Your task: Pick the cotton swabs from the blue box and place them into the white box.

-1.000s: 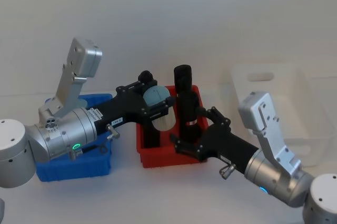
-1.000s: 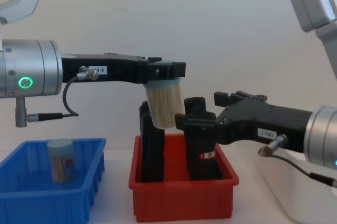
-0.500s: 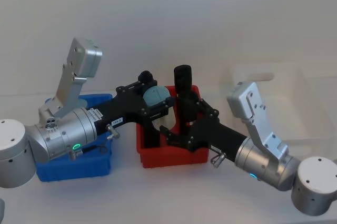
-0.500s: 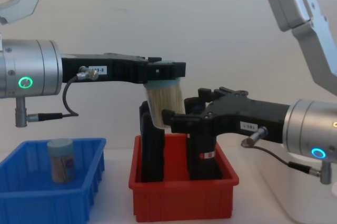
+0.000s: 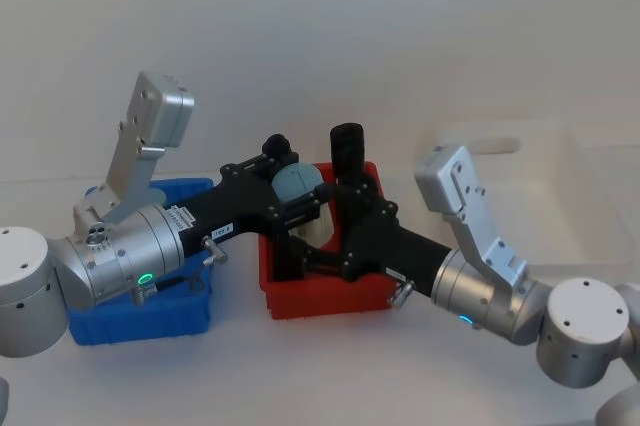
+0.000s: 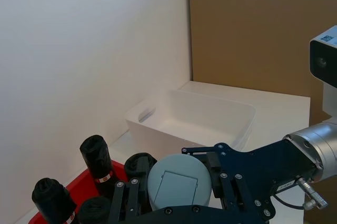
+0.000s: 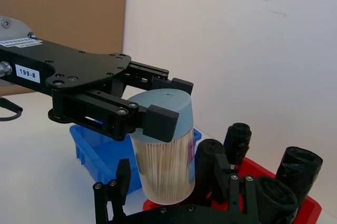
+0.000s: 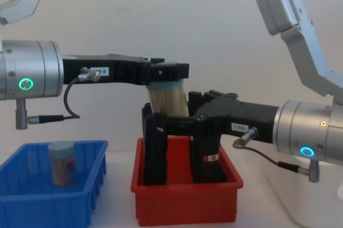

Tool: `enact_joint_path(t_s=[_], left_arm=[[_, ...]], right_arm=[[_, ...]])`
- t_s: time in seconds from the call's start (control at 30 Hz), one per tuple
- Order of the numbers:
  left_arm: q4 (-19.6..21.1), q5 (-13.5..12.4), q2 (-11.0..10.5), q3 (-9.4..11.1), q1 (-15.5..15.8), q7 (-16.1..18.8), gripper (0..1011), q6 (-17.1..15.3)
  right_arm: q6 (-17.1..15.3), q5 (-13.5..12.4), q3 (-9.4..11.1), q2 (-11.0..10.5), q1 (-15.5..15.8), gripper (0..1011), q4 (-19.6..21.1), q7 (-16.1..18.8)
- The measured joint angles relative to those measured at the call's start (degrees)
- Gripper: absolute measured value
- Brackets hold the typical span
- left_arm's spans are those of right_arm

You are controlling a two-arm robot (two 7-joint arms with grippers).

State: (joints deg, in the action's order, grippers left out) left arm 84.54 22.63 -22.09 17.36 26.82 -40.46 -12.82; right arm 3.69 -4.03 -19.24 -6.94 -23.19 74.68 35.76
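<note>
Swab tub (image 8: 167, 105): up in the middle of the chest view, over the red bin (image 8: 185, 201).
Left claw (image 8: 169, 75): I see it gripping the tub's blue cap.
Right claw (image 7: 178, 190): spread wide, one finger on each side of the tub's lower half.
Second tub (image 8: 61, 162): standing in the blue box (image 8: 43, 206), lower left.
White box (image 5: 530, 171): right side of the head view.

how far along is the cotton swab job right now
Done: nothing yet; the white box looks bare inside. In hand: the left claw grips one swab tub by its cap above the red bin, and the open right claw sits around its lower body, likely a handover. Left: that tub's drop, plus the second tub standing in the blue box.
</note>
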Motion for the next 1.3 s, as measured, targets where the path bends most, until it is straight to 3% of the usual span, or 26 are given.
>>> enact_joint_path(t_s=[0.17,0.3,0.53,0.83,1.13,1.3], left_arm=[[0.0,0.0,0.0,0.0,0.0,0.0,670,0.0],[0.0,0.0,0.0,0.0,0.0,0.0,669,0.0],[0.0,0.0,0.0,0.0,0.0,0.0,670,0.0],[0.0,0.0,0.0,0.0,0.0,0.0,683,0.0],[0.0,0.0,0.0,0.0,0.0,0.0,963,0.0],[0.0,0.0,0.0,0.0,0.0,0.0,1004,0.0]], right_arm=[[0.6,-0.2,-0.2,0.5,-1.1,981,-1.7,1.0],[1.2,-0.4,-0.3,0.8,-1.9,898,-2.9,1.8],[2.2,-0.6,-0.6,1.1,-2.9,664,-4.4,2.9],[2.6,-0.6,-0.8,1.3,-3.5,641,-5.1,3.2],[2.7,-0.4,-1.1,1.3,-3.8,641,-5.3,3.2],[2.7,-0.3,-1.2,1.2,-3.8,641,-5.4,3.1]])
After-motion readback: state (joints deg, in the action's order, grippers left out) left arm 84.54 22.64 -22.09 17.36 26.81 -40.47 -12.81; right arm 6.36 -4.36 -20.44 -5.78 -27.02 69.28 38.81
